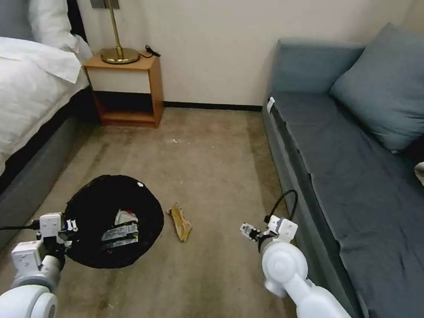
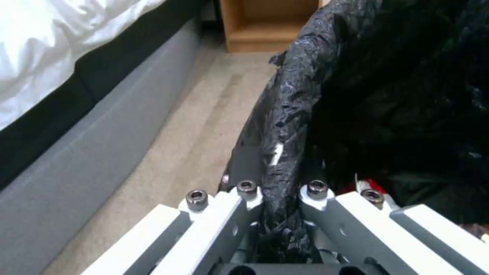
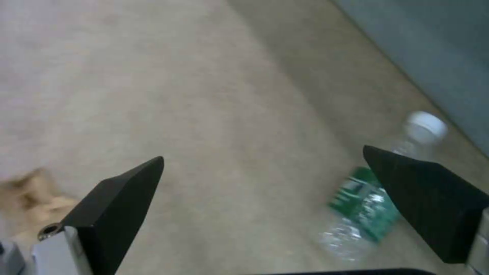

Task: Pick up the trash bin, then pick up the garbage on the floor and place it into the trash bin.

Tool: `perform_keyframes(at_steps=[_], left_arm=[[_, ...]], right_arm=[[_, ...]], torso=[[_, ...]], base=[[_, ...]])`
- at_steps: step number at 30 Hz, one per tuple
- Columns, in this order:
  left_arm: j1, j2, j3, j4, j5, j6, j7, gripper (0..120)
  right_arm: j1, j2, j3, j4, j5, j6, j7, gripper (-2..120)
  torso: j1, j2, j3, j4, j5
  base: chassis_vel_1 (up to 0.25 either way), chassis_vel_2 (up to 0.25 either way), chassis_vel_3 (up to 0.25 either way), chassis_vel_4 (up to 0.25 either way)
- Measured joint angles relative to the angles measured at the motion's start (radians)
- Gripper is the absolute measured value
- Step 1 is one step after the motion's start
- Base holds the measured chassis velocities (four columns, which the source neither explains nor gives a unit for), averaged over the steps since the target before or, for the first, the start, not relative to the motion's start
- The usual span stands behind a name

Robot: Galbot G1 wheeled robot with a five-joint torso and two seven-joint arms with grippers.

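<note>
Holding the trash bin (image 1: 113,221) by its bagged rim in my clenched left gripper (image 2: 282,198), I hover my right gripper (image 3: 262,206), jaws spread, above the bottle (image 3: 374,202) on the carpet beside the sofa (image 1: 346,189); next I must descend and straddle it.

The round trash bin's crinkly black plastic liner (image 2: 290,114) looks glossy and wrinkled. A crumpled brown paper-like wrapper (image 1: 179,221) lies on the matt, short-piled beige carpet floor (image 1: 212,154). The clear plastic green-labelled bottle (image 3: 372,206) glints. The left pincer (image 2: 277,198) has smooth white plastic and dark metal screws.
</note>
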Motion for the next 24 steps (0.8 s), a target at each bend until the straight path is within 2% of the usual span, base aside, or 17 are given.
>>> perform_keyframes(at_steps=[7,10,17,24], left_arm=[[-0.005,0.017,-0.007,0.008,-0.011,0.0,0.0,3],[-0.007,0.019,-0.007,0.011,-0.012,0.0,0.0,3],[-0.008,0.021,-0.009,0.02,-0.012,0.0,0.0,3],[-0.006,0.024,-0.01,0.02,-0.014,-0.001,0.0,3]], right_arm=[[-0.014,0.051,0.035,-0.101,-0.022,0.019,0.042,100],[-0.014,0.068,0.052,-0.134,-0.022,0.02,0.039,100],[-0.003,0.159,0.12,-0.246,-0.045,0.004,-0.002,100],[-0.018,0.167,0.135,-0.278,-0.098,0.002,0.012,100]], torso=[[0.0,0.0,0.0,0.0,0.0],[0.0,0.0,0.0,-0.0001,0.0],[0.0,0.0,0.0,0.0001,0.0],[0.0,0.0,0.0,0.0,0.0]], base=[[0.0,0.0,0.0,0.0],[0.0,0.0,0.0,0.0],[0.0,0.0,0.0,0.0],[0.0,0.0,0.0,0.0]])
